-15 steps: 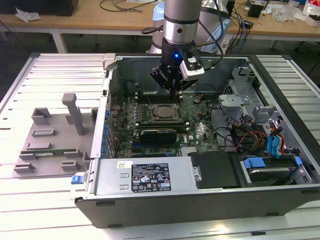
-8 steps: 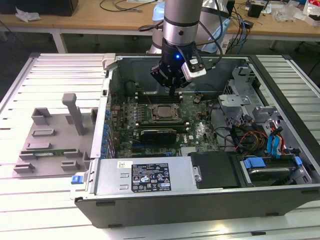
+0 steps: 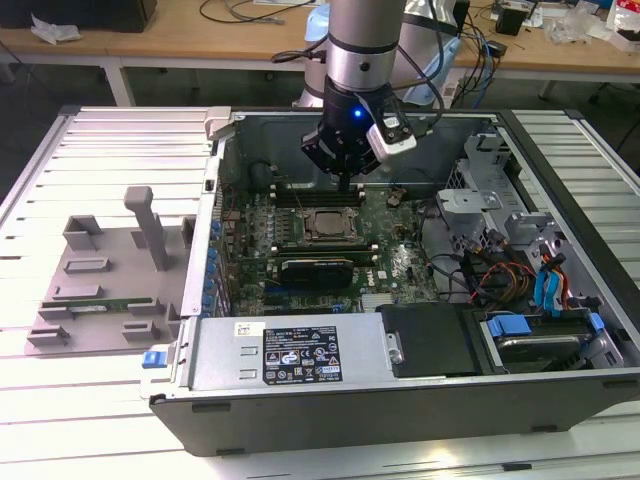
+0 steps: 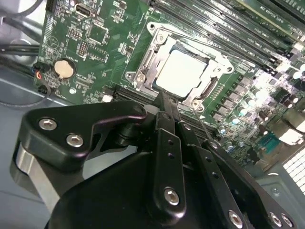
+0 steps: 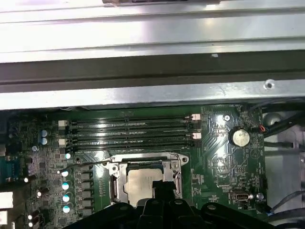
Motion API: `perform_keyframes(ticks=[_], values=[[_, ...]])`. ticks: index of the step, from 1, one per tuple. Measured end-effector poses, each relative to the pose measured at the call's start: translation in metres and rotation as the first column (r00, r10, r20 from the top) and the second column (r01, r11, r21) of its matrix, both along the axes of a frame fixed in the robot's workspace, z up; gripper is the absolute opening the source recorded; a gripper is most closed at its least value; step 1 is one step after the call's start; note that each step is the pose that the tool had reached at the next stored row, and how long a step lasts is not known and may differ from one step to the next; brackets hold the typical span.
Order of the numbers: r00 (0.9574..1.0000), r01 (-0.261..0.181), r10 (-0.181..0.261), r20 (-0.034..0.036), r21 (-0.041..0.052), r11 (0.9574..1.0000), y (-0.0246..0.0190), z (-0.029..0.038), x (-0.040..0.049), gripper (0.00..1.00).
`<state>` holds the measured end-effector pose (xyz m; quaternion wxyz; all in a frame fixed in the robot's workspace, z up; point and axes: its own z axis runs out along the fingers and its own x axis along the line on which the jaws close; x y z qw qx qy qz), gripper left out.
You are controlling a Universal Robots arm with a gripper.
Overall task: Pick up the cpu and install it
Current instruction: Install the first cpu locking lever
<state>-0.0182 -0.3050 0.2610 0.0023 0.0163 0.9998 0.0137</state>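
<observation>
The tool (image 3: pixel 347 183) hangs inside the open computer case (image 3: pixel 400 400), just above the motherboard (image 3: pixel 400 262), its fingers (image 4: pixel 167 107) pressed together into one thin black point with nothing between them. That point hangs a little way above the cpu (image 4: pixel 180 72), clear of it. The cpu lies flat in its socket (image 4: pixel 143 64), a pale silver-grey square with a dull sheen, framed on all sides by the bright metal bracket. In the first wrist view the cpu (image 5: pixel 143 183) is partly covered by the tool's dark body. Beyond the socket run four long memory slots (image 5: pixel 128 133), close beside the bracket, and a round coin battery (image 5: pixel 239 137) sits well apart. The case walls stand clear of the arm; a grey parts tray (image 3: pixel 100 275) rests on the slatted table (image 3: pixel 100 140) outside.
</observation>
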Motion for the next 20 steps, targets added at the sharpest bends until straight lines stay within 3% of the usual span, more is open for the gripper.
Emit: perform_keyframes(ticks=[3, 7, 12, 13, 15, 20], values=[[0.9993, -0.037, 0.037, -0.0002, -0.0057, 0.9993, -0.0001, 0.0001, 0.0000, 0.11], [0.9992, -0.039, 0.039, -0.0002, -0.0069, 0.9992, 0.0000, 0.0001, -0.0008, 0.11], [0.9992, -0.040, 0.040, -0.0005, -0.0226, 0.9990, 0.0000, 0.0001, -0.0169, 0.11], [0.9992, -0.040, 0.040, -0.0002, -0.0259, 0.9989, 0.0000, 0.0000, -0.0228, 0.11], [0.9992, -0.040, 0.040, 0.0003, -0.0269, 0.9989, 0.0002, 0.0000, -0.0432, 0.11], [0.9992, -0.039, 0.040, 0.0019, -0.0340, 0.9986, 0.0035, -0.0001, -0.0733, 0.11]])
